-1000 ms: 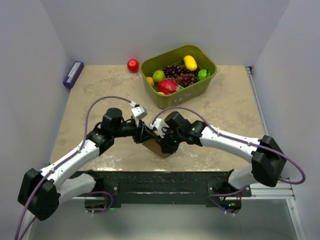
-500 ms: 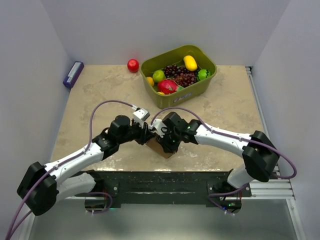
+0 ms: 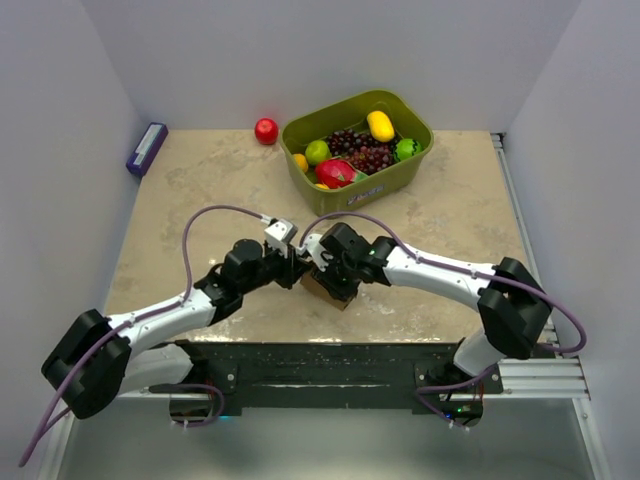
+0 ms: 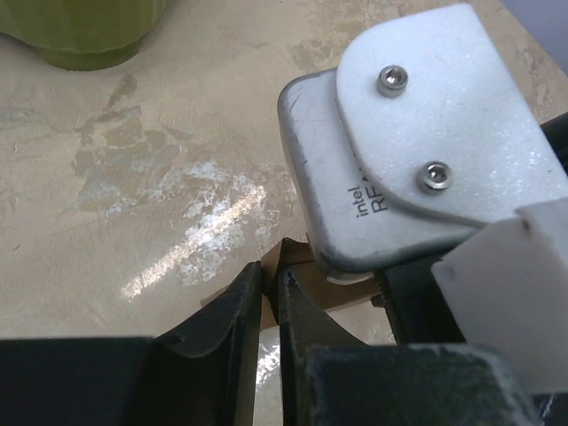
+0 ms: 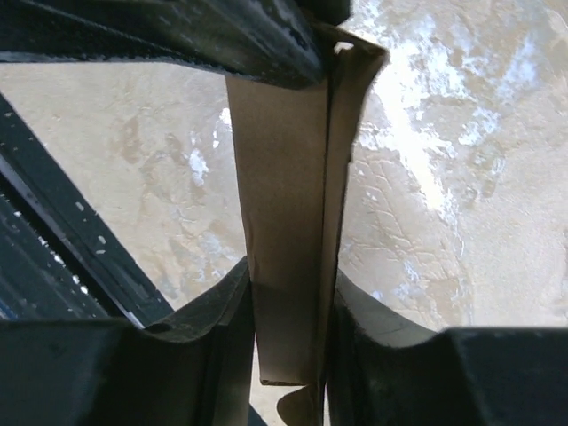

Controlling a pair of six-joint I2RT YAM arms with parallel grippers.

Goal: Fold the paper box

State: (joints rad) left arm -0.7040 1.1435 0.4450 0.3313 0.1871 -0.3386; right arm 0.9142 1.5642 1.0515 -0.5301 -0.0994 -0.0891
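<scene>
The paper box (image 3: 323,291) is a flattened brown cardboard piece held just above the table near its front edge, between the two arms. My right gripper (image 3: 331,279) is shut on it; in the right wrist view the folded cardboard (image 5: 284,177) fills the gap between the right gripper's (image 5: 293,273) fingers. My left gripper (image 3: 300,272) comes in from the left. In the left wrist view its (image 4: 271,282) jaws are nearly together, with a thin edge of the paper box (image 4: 297,253) pinched at the tips. The right wrist's camera housing (image 4: 417,151) hides the remainder.
An olive-green bin (image 3: 400,180) full of fruit stands at the back, right of centre; its wall (image 4: 89,35) shows in the left wrist view. A red apple (image 3: 266,131) lies left of it. A small purple box (image 3: 147,148) sits at the back left edge.
The left arm has pushed in toward the box and its jaws have narrowed onto the cardboard edge. The right gripper kept its hold and shifted slightly left.
</scene>
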